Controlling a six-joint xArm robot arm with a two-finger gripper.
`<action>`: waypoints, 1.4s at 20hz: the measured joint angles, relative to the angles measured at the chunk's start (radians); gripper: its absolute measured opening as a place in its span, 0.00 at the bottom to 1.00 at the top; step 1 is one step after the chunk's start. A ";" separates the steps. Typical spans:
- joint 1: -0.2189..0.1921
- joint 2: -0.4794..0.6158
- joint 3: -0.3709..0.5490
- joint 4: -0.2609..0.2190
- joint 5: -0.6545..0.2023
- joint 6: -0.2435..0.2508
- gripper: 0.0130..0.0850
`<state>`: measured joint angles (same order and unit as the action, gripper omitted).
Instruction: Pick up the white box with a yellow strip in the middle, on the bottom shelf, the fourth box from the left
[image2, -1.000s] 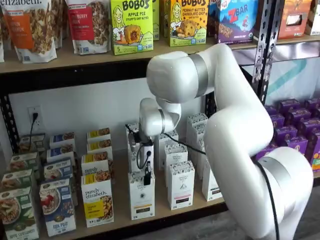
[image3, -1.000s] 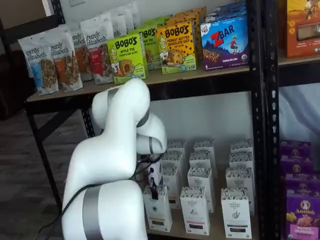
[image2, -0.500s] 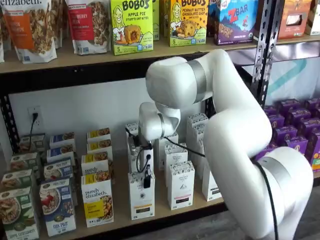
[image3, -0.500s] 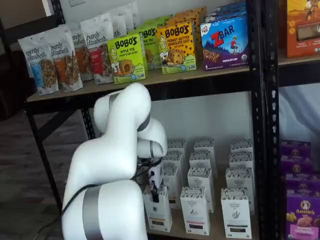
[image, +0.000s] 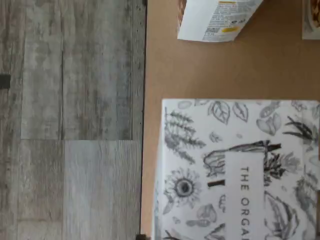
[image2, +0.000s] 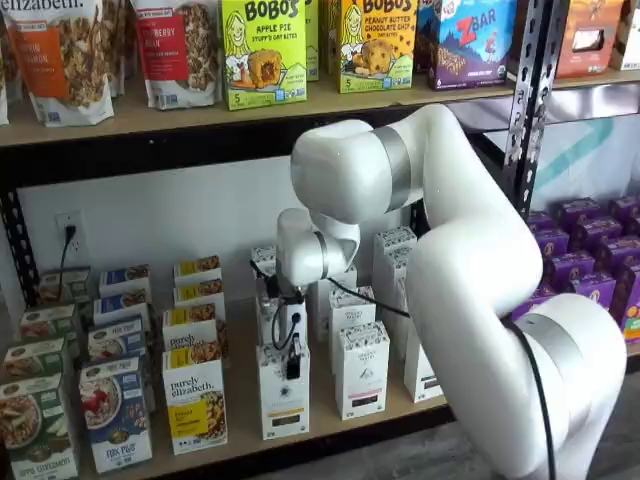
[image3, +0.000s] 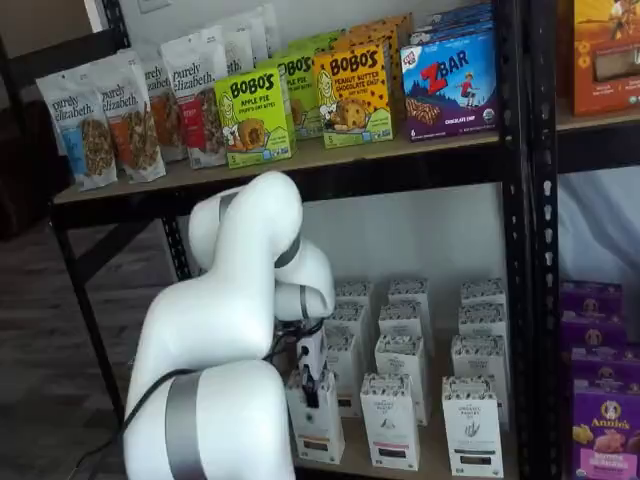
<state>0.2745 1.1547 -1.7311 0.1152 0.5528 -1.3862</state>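
White box (image2: 283, 392) stands on shelf (image2: 240, 405).

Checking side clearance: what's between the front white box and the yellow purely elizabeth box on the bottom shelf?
Nothing but bare shelf board, seen in a shelf view between the white box and the yellow purely elizabeth box; they stand apart.

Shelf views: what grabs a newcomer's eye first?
The big white arm fills the foreground in both shelf views, bent down toward the bottom shelf. Its gripper hangs right at the top of the front white box; whether the fingers are open cannot be told. Bright yellow-green Bobo's boxes stand out on the upper shelf.
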 joint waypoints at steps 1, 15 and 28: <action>0.000 0.001 -0.001 -0.002 0.002 0.002 0.83; 0.003 0.004 -0.010 -0.016 0.025 0.017 0.72; 0.011 -0.027 0.026 -0.034 0.024 0.040 0.50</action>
<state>0.2856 1.1279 -1.7047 0.0810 0.5772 -1.3460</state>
